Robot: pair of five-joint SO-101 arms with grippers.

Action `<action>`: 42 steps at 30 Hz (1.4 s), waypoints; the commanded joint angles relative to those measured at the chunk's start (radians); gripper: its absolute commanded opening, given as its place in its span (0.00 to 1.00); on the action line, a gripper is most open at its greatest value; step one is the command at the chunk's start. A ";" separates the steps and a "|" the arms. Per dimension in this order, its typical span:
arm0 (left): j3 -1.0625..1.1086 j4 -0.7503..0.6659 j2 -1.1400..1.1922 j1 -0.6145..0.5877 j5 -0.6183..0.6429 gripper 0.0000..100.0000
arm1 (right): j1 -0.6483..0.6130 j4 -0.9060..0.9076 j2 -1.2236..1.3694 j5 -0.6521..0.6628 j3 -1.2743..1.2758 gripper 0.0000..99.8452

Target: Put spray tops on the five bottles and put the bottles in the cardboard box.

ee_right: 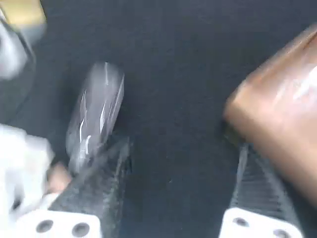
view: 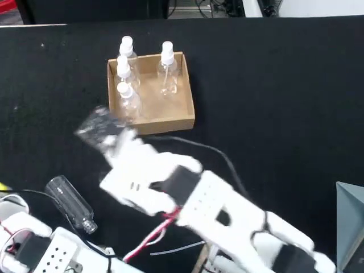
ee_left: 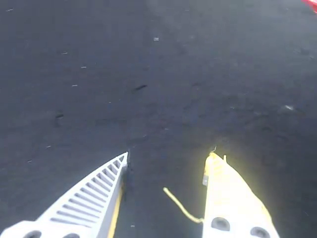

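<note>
The cardboard box (view: 170, 116) stands at the back of the black table and holds several clear bottles with white spray tops (view: 166, 62). One clear bottle without a top (view: 71, 203) lies on its side near the front left. My right gripper (view: 112, 157) hovers open between that bottle and the box's front left corner. In the right wrist view the right gripper (ee_right: 183, 148) is empty, with the lying bottle (ee_right: 96, 116) beside one finger and the box corner (ee_right: 277, 109) beside the other. My left gripper (ee_left: 168, 156) is open over bare black table, empty.
The left arm's white body (view: 34, 244) sits at the front left corner. Red and white cables (view: 149, 238) lie near the front edge under the right arm. A grey object (view: 350, 222) stands at the right edge.
</note>
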 commanded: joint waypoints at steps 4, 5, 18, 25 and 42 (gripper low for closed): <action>0.061 0.002 -0.012 -0.065 -0.002 0.24 | -0.103 -0.003 0.208 -0.008 -0.216 0.27; 0.067 0.002 -0.012 -0.065 -0.002 0.24 | -0.109 -0.003 0.239 -0.008 -0.239 0.27; 0.076 -0.005 -0.012 -0.208 0.000 0.24 | -0.167 -0.157 0.547 -0.051 -0.381 0.27; 0.076 -0.006 -0.014 -0.237 0.000 0.24 | -0.178 -0.230 0.648 -0.048 -0.398 0.27; 0.076 -0.006 -0.014 -0.239 0.000 0.24 | -0.180 -0.229 0.900 0.015 -0.582 0.27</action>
